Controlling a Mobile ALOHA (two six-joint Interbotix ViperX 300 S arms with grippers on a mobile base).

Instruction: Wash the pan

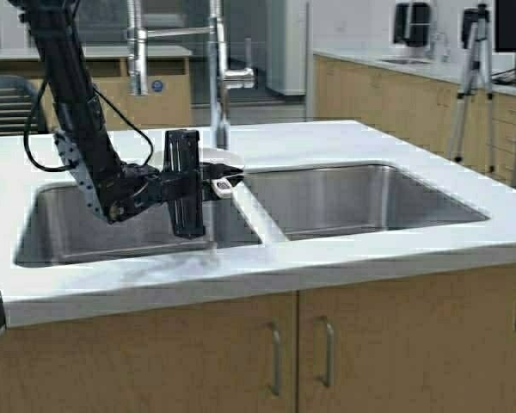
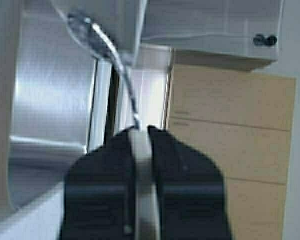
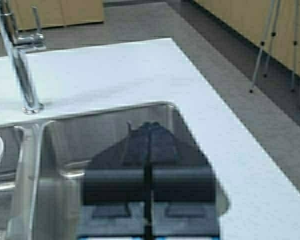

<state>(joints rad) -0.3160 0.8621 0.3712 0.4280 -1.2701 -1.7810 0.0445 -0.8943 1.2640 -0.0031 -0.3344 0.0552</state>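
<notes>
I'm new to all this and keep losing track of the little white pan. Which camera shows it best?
The high view: the pan sits under the faucet, its handle held by the left gripper. The left wrist view shows the handle between the fingers and part of the pan's body; the right wrist view catches a sliver of rim.

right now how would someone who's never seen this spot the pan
Find the double steel sink in the white island counter, then its left basin below the faucet. The left gripper holds the pan there: small, round, white, with a looped handle.
</notes>
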